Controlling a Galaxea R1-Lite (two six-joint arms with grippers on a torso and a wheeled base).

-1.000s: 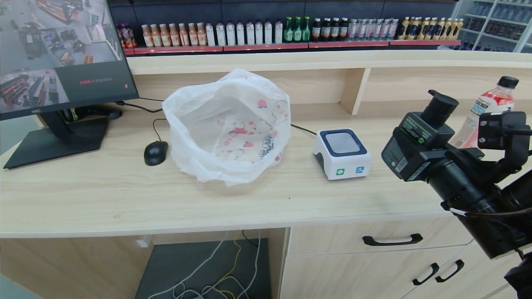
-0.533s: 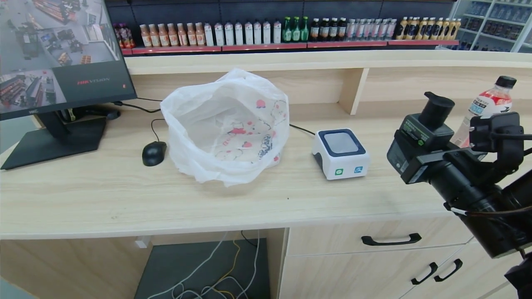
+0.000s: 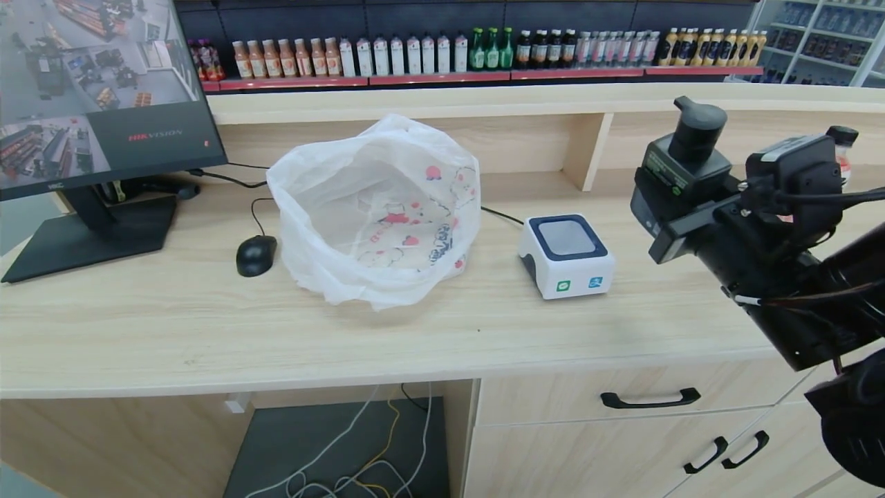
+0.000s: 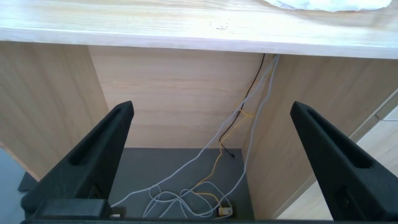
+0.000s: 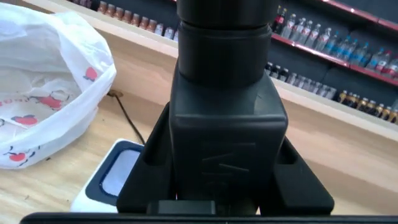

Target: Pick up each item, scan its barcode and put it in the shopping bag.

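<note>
Left gripper (image 4: 211, 109): fingers (image 4: 99, 155) spread wide, lower than the surface (image 4: 186, 25) edge.
Right gripper (image 3: 691, 173): centre right, grip state unclear.
Bottle (image 3: 842, 133): mostly hidden behind it.
Shopping bag (image 3: 377, 207): frame centre.

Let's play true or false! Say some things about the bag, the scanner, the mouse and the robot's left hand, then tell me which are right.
1. The shopping bag stands open on the counter. True.
2. The scanner sits left of the bag. False: it sits to the bag's right.
3. The mouse lies inside the bag. False: it lies on the counter, left of the bag.
4. The left gripper is open and holds nothing. True.
</note>
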